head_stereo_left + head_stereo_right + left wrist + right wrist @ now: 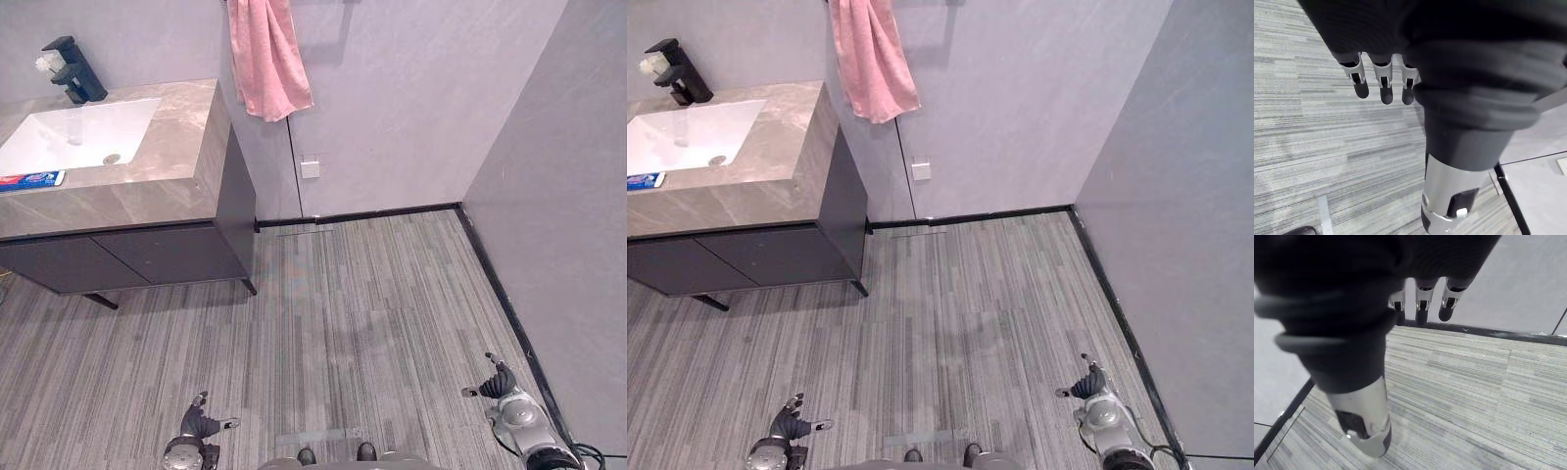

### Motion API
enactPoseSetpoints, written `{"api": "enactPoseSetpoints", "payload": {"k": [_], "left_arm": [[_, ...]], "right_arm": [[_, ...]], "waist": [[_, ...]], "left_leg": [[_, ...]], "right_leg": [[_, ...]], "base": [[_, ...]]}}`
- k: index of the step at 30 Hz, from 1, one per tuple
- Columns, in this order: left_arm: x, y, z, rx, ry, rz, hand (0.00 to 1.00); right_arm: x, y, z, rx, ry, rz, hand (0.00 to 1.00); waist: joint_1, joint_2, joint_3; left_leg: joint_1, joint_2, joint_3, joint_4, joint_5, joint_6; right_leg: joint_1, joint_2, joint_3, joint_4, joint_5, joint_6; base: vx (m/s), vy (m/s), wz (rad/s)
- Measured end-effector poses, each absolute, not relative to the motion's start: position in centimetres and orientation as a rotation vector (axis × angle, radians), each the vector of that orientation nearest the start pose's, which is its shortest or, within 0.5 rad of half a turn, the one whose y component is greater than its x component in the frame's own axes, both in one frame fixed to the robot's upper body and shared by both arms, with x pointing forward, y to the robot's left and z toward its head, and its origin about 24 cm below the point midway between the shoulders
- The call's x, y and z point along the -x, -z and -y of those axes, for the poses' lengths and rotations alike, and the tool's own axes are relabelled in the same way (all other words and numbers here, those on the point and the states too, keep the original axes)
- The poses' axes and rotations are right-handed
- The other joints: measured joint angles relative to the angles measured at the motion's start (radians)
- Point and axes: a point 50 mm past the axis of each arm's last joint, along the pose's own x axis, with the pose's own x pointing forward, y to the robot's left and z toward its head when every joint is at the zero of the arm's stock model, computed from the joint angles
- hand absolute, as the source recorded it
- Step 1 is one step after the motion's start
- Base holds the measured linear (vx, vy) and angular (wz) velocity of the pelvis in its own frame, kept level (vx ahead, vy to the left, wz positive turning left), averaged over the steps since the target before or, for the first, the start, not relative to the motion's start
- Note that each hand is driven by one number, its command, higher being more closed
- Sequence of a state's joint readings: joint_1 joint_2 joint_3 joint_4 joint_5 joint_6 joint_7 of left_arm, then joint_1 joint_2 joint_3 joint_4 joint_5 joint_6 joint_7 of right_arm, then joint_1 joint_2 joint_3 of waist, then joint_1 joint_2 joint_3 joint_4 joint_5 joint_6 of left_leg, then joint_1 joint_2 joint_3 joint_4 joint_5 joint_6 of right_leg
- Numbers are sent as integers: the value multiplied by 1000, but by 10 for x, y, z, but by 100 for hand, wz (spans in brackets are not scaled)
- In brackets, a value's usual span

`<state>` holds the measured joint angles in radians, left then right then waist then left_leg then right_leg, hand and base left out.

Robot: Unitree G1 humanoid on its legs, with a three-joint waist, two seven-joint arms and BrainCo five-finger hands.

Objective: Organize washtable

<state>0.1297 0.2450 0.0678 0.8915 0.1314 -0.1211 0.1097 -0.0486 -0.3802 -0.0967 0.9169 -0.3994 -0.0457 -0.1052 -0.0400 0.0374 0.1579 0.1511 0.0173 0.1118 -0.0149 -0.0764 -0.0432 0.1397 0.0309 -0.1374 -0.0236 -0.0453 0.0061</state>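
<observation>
The washtable [167,186] stands at the far left, a grey stone top with a white basin [78,132] over dark cabinet doors. A black tap [73,70] rises behind the basin. A blue and red toothpaste tube [31,179] lies flat on the counter's front left part. My left hand [199,423] hangs low over the floor, well short of the cabinet, fingers relaxed and empty. My right hand [498,382] hangs near the right wall, also open and empty. Both wrist views show straight fingers [1382,83] over bare floor, with the right hand's fingers [1422,303] pointing toward the skirting.
A pink towel [266,54] hangs on the back wall right of the washtable. A white wall socket [310,168] sits below it. Grey plank floor [362,313] stretches between me and the cabinet. A grey wall [568,215] with black skirting closes the right side.
</observation>
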Motion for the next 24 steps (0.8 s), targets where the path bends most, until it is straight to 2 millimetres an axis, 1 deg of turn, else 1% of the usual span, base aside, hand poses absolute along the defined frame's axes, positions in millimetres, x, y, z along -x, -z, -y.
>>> {"api": "enactPoseSetpoints", "payload": {"k": [5, 12, 16, 18, 20, 24], "left_arm": [[-117, 131, -251, -381, -175, -884, 0], [-117, 131, -251, -380, -174, -887, 0], [-116, 132, -248, -369, -173, -893, 0], [-115, 133, -247, -367, -174, -896, 0], [-115, 134, -246, -361, -175, -897, 0], [-115, 136, -236, -329, -172, -901, 0]], "right_arm": [[-177, 95, 295, 744, 127, -805, 0], [-176, 96, 293, 735, 128, -808, 0], [-174, 101, 286, 661, 158, -824, 0], [-173, 104, 282, 640, 163, -829, 0], [-171, 106, 279, 618, 171, -839, 0], [-168, 110, 275, 557, 220, -854, 0]], "waist": [[0, -1, -1], [0, -2, -1], [0, -7, -4], [0, -12, -7], [0, -13, -8], [0, -15, -10]], "left_leg": [[0, 0, -1, 2, 0, 0], [0, -1, -2, 2, 4, 6], [-3, -3, -1, -7, 5, 8], [-5, -3, -1, -12, 10, 15], [-6, -3, 0, -18, 12, 18], [-16, -6, 3, -23, 13, 19]], "right_leg": [[2, 0, -2, 0, 0, 0], [3, -1, -5, -1, 2, -4], [-3, 1, -4, -19, 13, -18], [-4, 1, -5, -23, 15, -19], [-4, 3, -4, -36, 25, -14], [-5, 1, -2, -52, 37, -10]], "base": [[-12, -6, 0], [0, 0, 0], [0, 0, -1], [-19, -5, 0], [-43, -10, -1], [-28, 6, -2]]}}
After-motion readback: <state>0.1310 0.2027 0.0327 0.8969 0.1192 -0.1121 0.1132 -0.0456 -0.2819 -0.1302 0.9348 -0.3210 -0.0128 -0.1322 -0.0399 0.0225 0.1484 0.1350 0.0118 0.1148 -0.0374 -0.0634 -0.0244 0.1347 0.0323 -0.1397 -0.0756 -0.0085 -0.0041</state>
